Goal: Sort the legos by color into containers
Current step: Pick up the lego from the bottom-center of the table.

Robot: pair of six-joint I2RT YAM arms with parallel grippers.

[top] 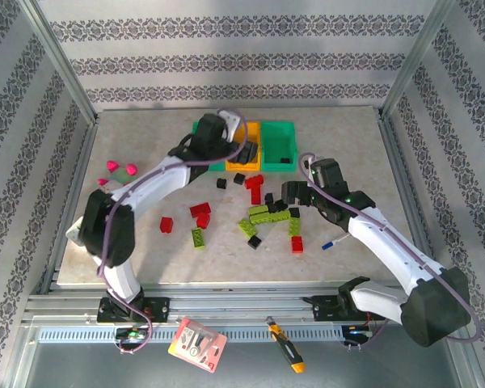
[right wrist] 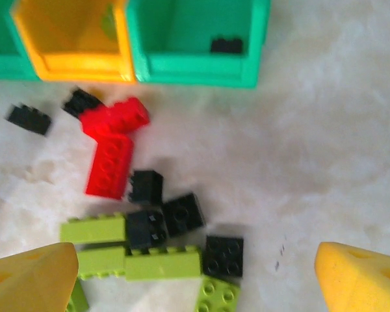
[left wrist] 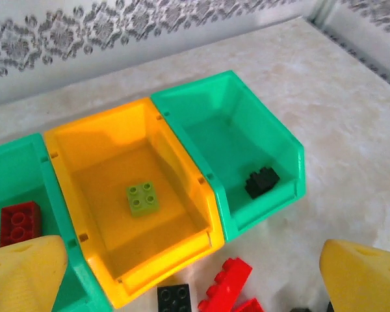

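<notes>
Three containers stand side by side at the back: a green bin point(left wrist: 13, 169) holding a red lego point(left wrist: 19, 222), an orange-yellow bin point(left wrist: 169, 257) holding a lime lego point(left wrist: 143, 198), and a green bin point(left wrist: 273, 146) holding a black lego point(left wrist: 261, 182). My left gripper point(left wrist: 194, 289) hovers open over the orange bin's front edge point(top: 246, 164), with nothing between its fingers. My right gripper point(right wrist: 195, 283) is open above a cluster of black legos point(right wrist: 182, 214) and lime legos point(right wrist: 162, 263). Red legos point(right wrist: 110, 162) lie just beyond. More legos point(top: 200, 212) are scattered mid-table.
A plush toy with pink knobs point(top: 121, 170) sits at the left edge. A blue-and-white pen point(top: 333, 242) lies right of the legos. Metal frame posts and patterned walls enclose the table. A card point(top: 198, 343) and a yellow tool point(top: 287, 349) lie on the front rail.
</notes>
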